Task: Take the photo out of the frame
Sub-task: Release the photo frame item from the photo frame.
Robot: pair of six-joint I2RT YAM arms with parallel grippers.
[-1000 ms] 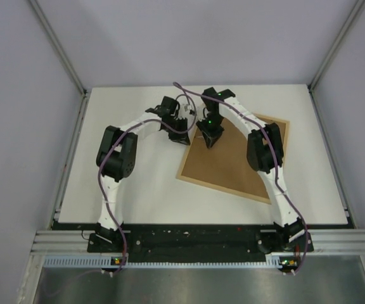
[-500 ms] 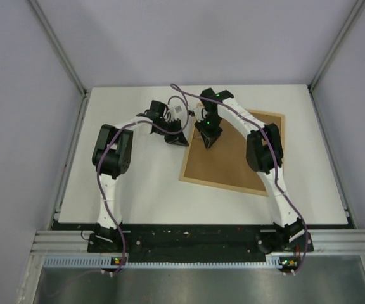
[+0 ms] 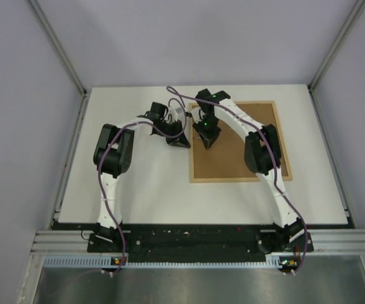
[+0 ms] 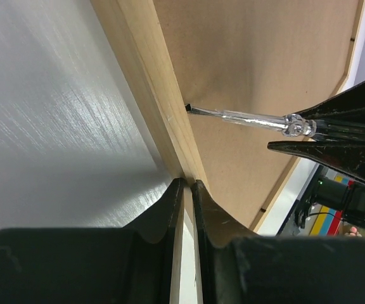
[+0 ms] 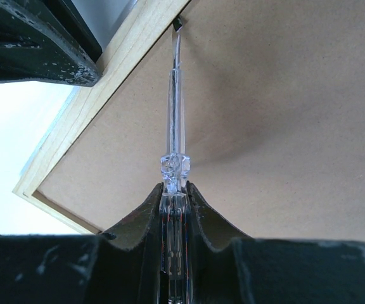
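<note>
Brown fibreboard back up, the frame (image 3: pixel 233 166) lies flat on the desk (image 3: pixel 144 183). Left pincer (image 4: pixel 187 183) is shut, its tips pressed against the frame's left wooden rail; right pincer (image 5: pixel 175 185) grasps a clear screwdriver (image 5: pixel 175 95), tip at that rail's inner edge.

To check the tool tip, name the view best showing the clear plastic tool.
Right wrist: the clear plastic tool runs full length from the right gripper to the edge of the light-wood frame. Left wrist shows it sideways; top external cannot resolve it.

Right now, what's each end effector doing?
Left end effector: closed, its tips pressed against the frame's wooden edge.
Right end effector: closed on a clear tool, tip at the frame's inner edge.
</note>
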